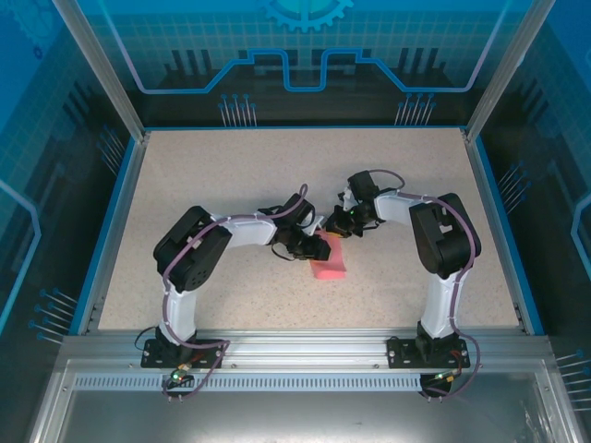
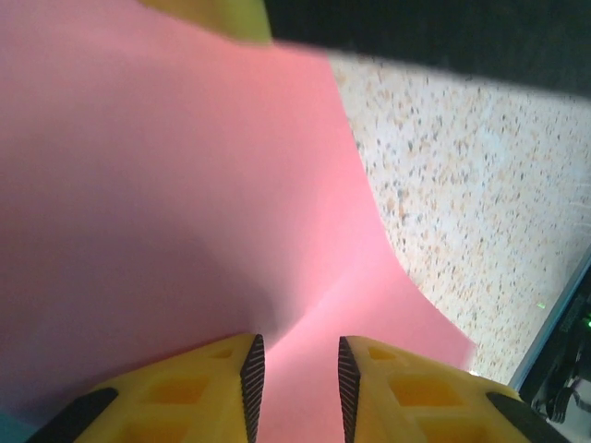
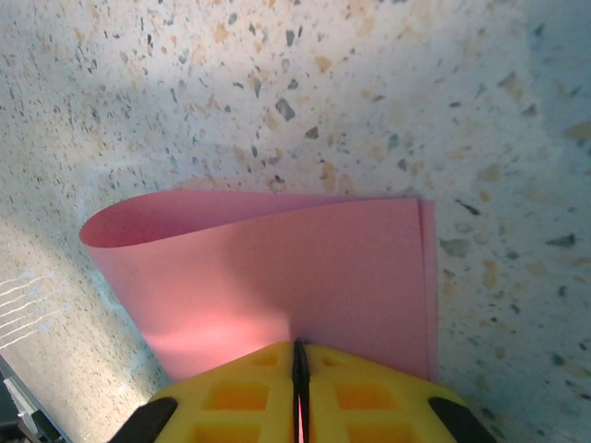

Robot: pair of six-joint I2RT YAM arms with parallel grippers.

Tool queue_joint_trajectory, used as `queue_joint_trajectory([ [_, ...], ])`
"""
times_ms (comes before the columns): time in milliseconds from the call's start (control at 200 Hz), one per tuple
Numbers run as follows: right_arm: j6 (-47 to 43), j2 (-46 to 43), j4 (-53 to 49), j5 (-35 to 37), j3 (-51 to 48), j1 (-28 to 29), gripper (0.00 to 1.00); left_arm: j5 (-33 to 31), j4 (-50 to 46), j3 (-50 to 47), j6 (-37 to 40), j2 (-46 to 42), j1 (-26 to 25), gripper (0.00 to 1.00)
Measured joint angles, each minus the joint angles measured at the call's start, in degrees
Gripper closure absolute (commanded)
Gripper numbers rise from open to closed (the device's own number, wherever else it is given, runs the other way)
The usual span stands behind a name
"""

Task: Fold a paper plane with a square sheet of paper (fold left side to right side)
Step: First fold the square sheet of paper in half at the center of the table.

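Square sheet of paper (image 1: 331,262) lay at desk (image 1: 231,166) centre, partly doubled over (fold uncreased). Right fingers (image 3: 254,383) closed, pinching its far edge; left fingers (image 2: 222,374) slightly parted over its left side, apparently gripping nothing.

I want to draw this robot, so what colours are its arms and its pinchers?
Both the left arm and the right arm have chunky black joints with smooth white tubes between them. A thin purplish cable loops along each one. The left gripper and right gripper have bright yellow fingers with hollow square pockets and dark ribbed pads inside.
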Motion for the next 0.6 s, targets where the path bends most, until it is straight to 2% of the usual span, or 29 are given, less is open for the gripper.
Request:
queue_joint_trajectory([
  [595, 0.04, 0.28, -1.03, -0.44, 0.48, 0.07, 0.9, -0.33, 2.12, -9.51, -0.68, -6.84, -4.31, 0.67],
])
